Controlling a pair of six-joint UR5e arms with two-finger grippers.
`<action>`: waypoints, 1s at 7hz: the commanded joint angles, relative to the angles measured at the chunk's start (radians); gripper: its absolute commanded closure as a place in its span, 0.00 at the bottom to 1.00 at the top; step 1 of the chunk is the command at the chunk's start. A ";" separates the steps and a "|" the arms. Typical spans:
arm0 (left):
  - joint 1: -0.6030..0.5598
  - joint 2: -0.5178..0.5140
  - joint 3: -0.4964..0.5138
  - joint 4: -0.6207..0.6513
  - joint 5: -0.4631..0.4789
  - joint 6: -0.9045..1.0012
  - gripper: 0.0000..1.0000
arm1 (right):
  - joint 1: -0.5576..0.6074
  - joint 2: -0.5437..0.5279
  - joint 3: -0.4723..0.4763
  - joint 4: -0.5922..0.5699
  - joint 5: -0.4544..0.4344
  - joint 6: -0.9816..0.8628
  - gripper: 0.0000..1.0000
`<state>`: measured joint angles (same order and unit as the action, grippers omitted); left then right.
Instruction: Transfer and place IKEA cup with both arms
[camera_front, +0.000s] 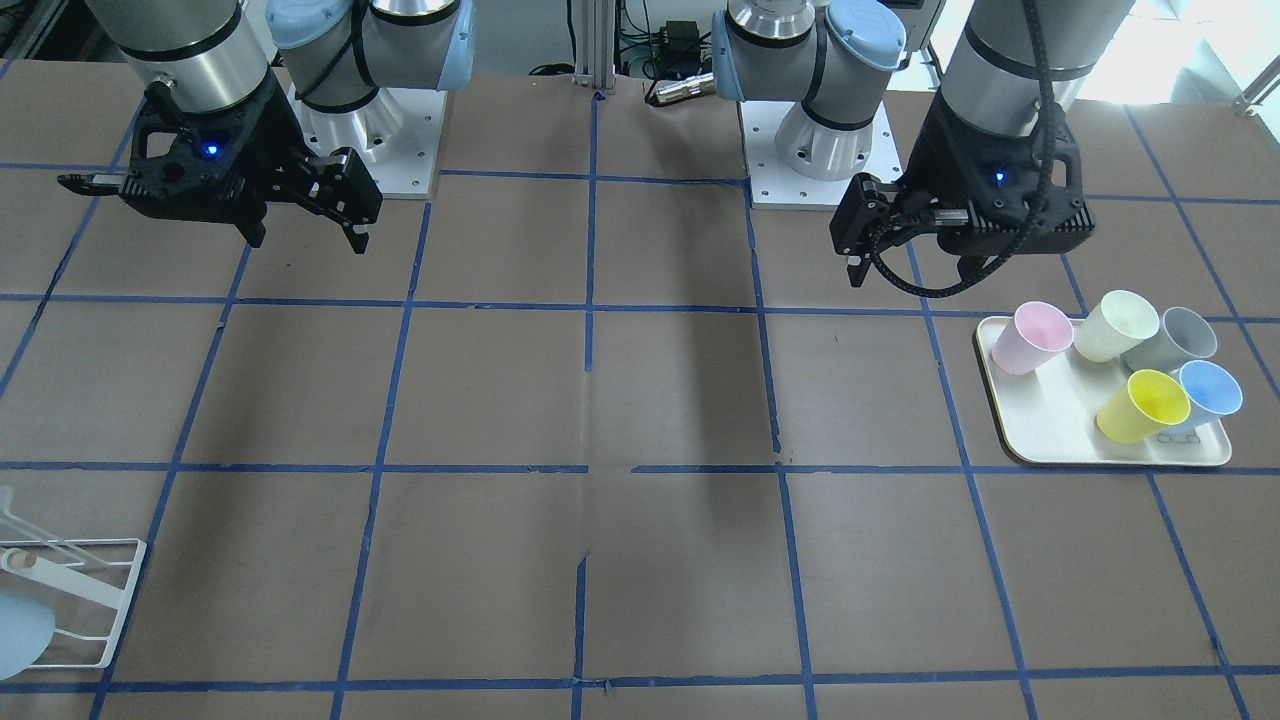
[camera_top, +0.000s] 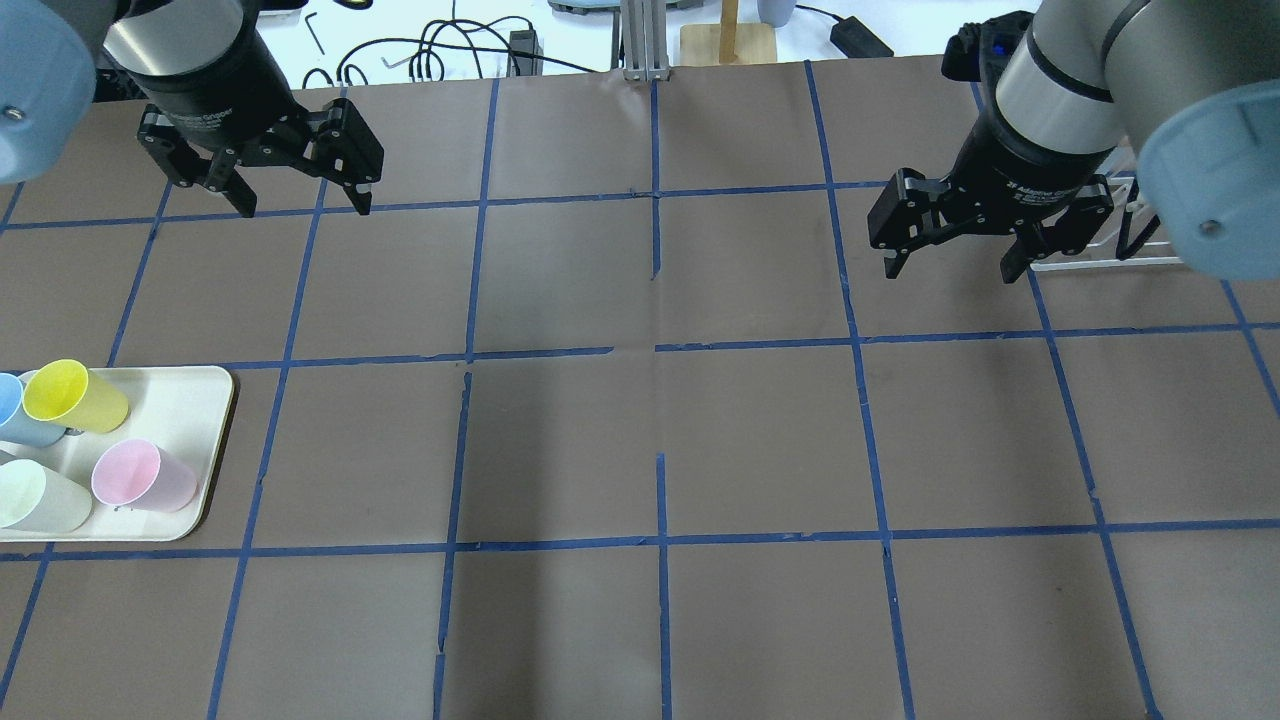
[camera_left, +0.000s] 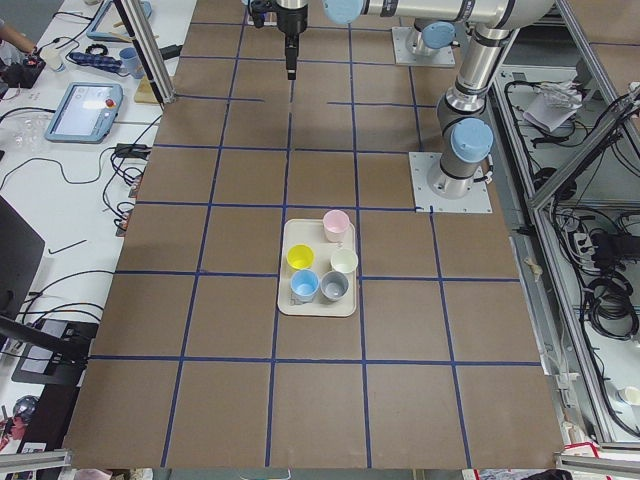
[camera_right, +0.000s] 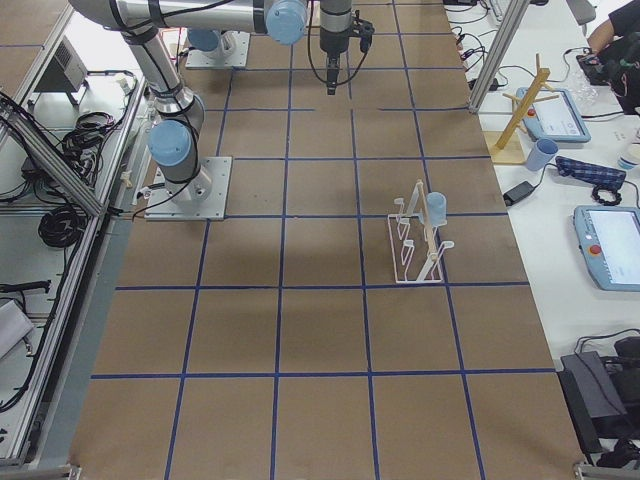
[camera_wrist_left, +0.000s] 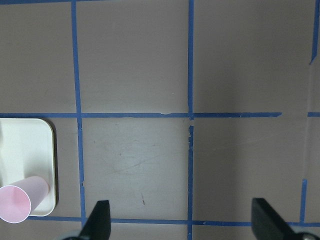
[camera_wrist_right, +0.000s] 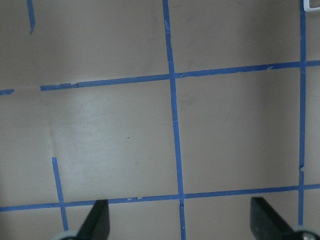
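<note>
**Pale cup on the rack, both jaws empty**

The cup (camera_right: 435, 208) sits on the rack (camera_front: 75, 583) at the counter's right end, well apart from the brighter blue cup (camera_front: 1210, 388) on the tray (camera_front: 1060, 440). It is probably light, stiff, slick plastic. Pinch its wall gently, just below the rim. Farther back, the left gripper (camera_top: 305, 205) and right gripper (camera_top: 950, 272) hover with jaws apart.

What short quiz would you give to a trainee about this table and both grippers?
1. How many cups stand on the tray? A three, B five, C seven.
2. True or false: the left gripper and the right gripper are both open and empty.
3. Fill in: the pale blue cup away from the tray sits on the white wire ____.
Key: 1 B; 2 true; 3 rack.
</note>
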<state>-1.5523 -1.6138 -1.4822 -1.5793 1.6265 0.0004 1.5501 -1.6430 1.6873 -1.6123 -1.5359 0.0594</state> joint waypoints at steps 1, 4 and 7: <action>0.000 0.002 -0.001 0.001 -0.002 -0.020 0.00 | 0.004 -0.003 0.000 0.018 0.000 0.002 0.00; -0.008 0.012 -0.007 -0.001 0.000 -0.020 0.00 | 0.002 -0.001 0.000 0.032 -0.012 0.000 0.00; -0.011 0.043 -0.020 -0.057 0.012 -0.026 0.00 | -0.020 0.003 -0.014 0.016 -0.012 -0.009 0.00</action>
<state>-1.5623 -1.5783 -1.4970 -1.6226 1.6363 -0.0267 1.5458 -1.6417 1.6839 -1.5864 -1.5474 0.0581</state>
